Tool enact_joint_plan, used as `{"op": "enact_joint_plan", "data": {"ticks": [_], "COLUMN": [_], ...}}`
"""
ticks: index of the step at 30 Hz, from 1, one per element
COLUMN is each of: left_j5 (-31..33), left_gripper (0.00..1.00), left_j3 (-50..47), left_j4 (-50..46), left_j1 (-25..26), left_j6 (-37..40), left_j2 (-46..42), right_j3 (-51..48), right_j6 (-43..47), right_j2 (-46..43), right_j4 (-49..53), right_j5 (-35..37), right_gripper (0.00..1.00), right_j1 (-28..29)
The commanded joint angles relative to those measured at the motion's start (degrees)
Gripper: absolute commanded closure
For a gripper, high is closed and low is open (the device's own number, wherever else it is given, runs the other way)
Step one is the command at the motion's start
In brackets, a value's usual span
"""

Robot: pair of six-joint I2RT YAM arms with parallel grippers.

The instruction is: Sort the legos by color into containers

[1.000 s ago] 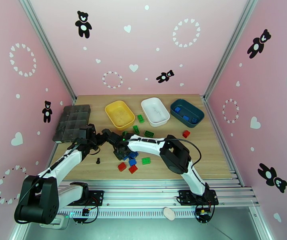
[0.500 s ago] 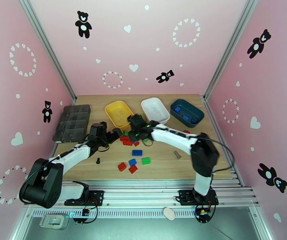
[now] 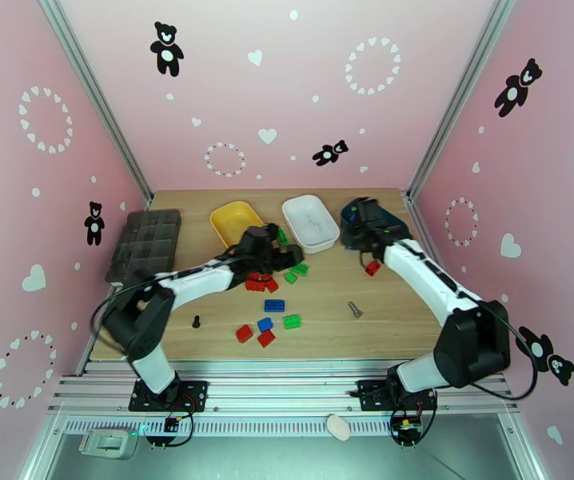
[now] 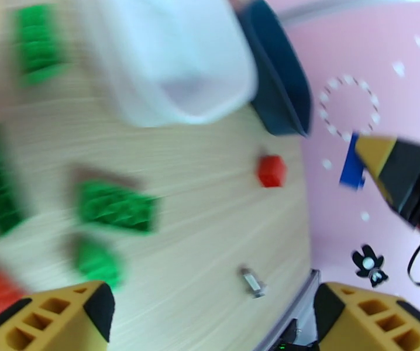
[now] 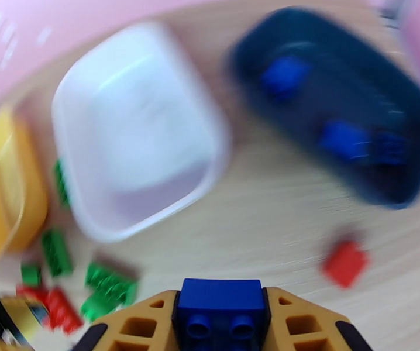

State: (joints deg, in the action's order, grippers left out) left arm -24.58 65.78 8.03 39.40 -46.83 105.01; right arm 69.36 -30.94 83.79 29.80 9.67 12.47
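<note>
Blue lego (image 5: 219, 296) in right pincer (image 5: 219, 330), teal tub (image 5: 377, 89) near

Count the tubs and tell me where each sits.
3. The yellow tub sits back left, the white tub beside it in the middle, the dark teal tub back right, partly under the right arm.

A: Back row on the tabletop (image 3: 415, 314), left to right?
B: Organizer tray (image 3: 145, 243), left tub (image 3: 221, 218), middle tub (image 3: 291, 208), right tub (image 5: 415, 171). Several bricks (image 5: 344, 138) lie in the right tub.
A: Loose ones?
B: Main scatter (image 3: 259, 283) in front of the left and middle tubs, left claw (image 3: 287, 254) over its back edge. Smaller group (image 3: 265, 330) nearer the front edge. Lone brick (image 3: 372, 268) in front of the right tub.
A: Hardware?
B: Bolt (image 3: 354, 309) right of the smaller group, screw (image 3: 196, 320) left of it.
A: Right claw (image 5: 220, 316)?
B: Up by the right tub's left end, held brick (image 5: 220, 296) between its fingers. Over the tub or just short: can't tell.
</note>
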Motion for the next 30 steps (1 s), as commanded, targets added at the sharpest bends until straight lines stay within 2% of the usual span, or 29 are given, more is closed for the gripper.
{"op": "enact_joint_plan", "data": {"ticks": [1,6,11,16,20,24,30], "left_j5": [-4.5,-6.6,-7.2,-5.3,-2.0,2.3,10.5], "left_gripper": [0.02,0.02,0.02,0.02,0.02,0.02,0.02], "left_j3": [9.2,21.6,26.1,22.5,17.4,11.6,4.5], "left_j4": [0.7,-1.1,-2.2,-3.5,-4.9,-6.5,-11.3], "left_j1": [2.6,4.5,5.4,5.5,5.5,5.2,4.8], "left_j6": [-0.2,-1.0,-0.4,2.0,4.5,7.0,10.9], "left_j2": [6.5,14.5,16.1,12.4,7.4,1.8,-7.7], "right_j3": [1.9,7.4,15.0,22.6,27.0,28.2,23.4], "right_j6": [0.3,0.4,0.5,1.0,2.0,2.4,2.9], "right_j2": [-0.3,5.3,13.6,21.9,26.0,26.5,21.8], "right_j4": [0.8,1.3,3.0,5.5,7.1,7.6,5.0], "right_j5": [2.1,3.0,4.5,5.4,5.3,5.1,1.6], "right_gripper": [0.70,0.70,0.70,0.68,0.54,0.38,0.36], "right_j1": [-4.1,-8.7,-11.0,-12.2,-12.4,-12.5,-10.7]}}
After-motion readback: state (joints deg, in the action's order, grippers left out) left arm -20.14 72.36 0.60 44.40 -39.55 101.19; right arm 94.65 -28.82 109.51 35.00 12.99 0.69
